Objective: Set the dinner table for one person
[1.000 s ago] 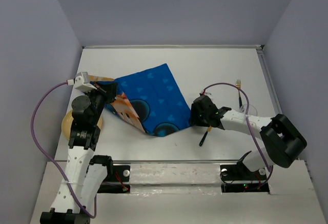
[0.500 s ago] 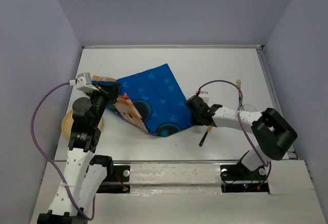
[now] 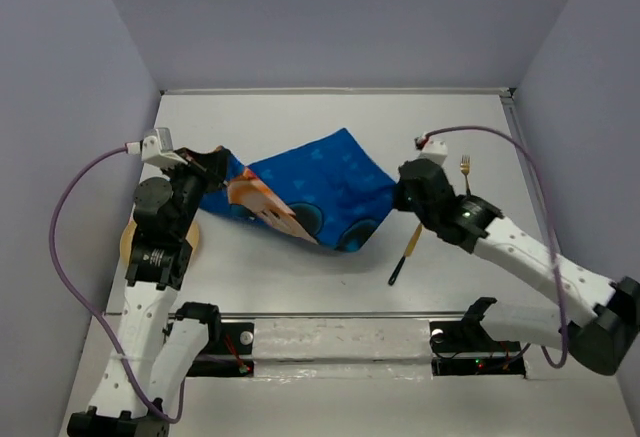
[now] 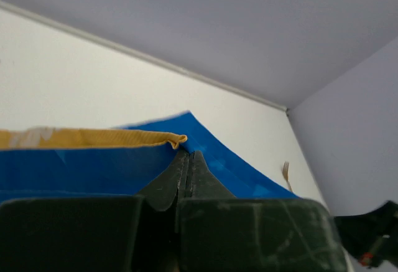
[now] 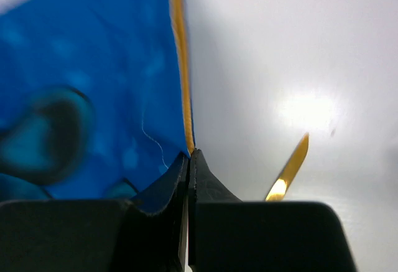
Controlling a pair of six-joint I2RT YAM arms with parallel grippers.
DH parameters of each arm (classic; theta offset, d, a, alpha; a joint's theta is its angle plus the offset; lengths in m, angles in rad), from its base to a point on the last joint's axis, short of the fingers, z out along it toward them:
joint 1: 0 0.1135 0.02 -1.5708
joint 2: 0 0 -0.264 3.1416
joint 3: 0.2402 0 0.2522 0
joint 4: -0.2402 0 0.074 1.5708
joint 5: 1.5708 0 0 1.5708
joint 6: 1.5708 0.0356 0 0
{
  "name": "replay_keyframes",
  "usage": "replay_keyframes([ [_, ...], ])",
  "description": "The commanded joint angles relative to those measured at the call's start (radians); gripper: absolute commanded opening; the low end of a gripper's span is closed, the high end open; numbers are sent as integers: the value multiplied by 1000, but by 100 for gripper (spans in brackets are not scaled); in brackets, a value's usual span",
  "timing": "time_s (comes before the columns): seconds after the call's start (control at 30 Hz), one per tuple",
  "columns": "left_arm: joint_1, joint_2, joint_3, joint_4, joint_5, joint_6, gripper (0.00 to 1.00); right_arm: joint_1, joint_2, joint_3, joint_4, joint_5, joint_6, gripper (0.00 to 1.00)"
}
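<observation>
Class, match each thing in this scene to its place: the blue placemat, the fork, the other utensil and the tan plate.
Things:
1. blue placemat
2. fork
3. other utensil
4. tan plate

Places:
A. partly hidden under the left arm
B. pinched at opposite edges by the left claw and the right claw
C. on the table, just right of the right claw
D. aslant on the table, nearer the arm bases than the placemat's right end

Pairs: 1-B, 2-C, 3-D, 4-A
</observation>
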Motion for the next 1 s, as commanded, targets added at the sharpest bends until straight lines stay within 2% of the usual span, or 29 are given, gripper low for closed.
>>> replay_keyframes([
  [0.0,-3,-7,236,58,-82,55,0,9,-222,312,-96,201,-201,0],
  [0.07,-3,-1,348,57,-108,64,0,9,-256,404,-133,236,-240,0],
  [0.2,-3,19,471,48,-180,75,0,9,-293,576,-177,282,-344,0],
  [0.33,-3,53,477,52,-222,72,0,9,-276,670,-156,334,-421,0],
  [0.53,-3,150,417,81,-222,24,0,0,-173,632,40,434,-605,0],
  [0.63,-1,206,407,109,-230,3,0,-116,-107,625,91,335,-625,0],
  [0.67,3,244,420,109,-230,0,0,-214,-74,628,92,237,-581,0],
  [0.77,31,345,469,107,-199,-11,0,-348,-18,638,96,58,-538,0],
  [0.93,127,544,589,123,2,-103,0,-509,138,752,105,-73,-486,0],
  [0.97,164,612,662,106,31,-108,0,-526,199,824,103,-122,-482,0],
])
